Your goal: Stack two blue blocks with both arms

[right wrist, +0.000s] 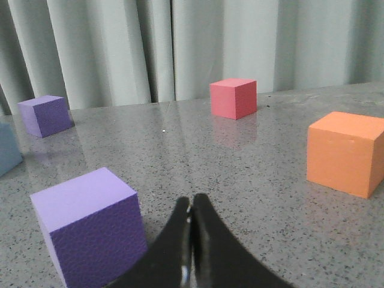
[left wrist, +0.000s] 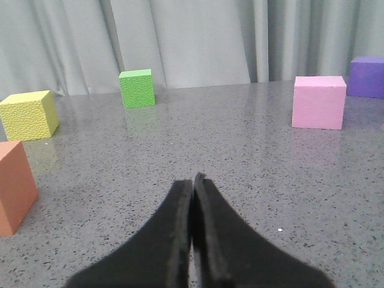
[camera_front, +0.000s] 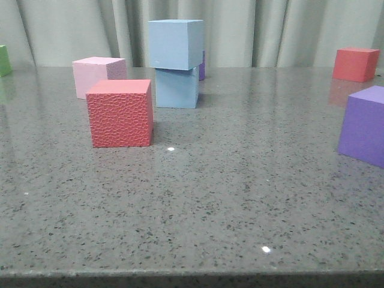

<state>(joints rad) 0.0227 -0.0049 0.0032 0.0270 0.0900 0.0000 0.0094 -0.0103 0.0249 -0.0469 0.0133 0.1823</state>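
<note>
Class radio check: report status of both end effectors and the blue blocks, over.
Left end effector shut, empty. Right end effector shut, empty. Blue blocks stacked, top one skewed. Nothing touching the stack.

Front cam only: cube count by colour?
blue blocks: 2 (stacked)
red cubes: 2
purple cubes: 2
pink cube: 1
green cube: 1
Total: 8

Pale sky-blue blocks (camera_front: 176, 63), a pebbled red cube (camera_front: 120, 113), and a speckled grey table (camera_front: 228, 204).
</note>
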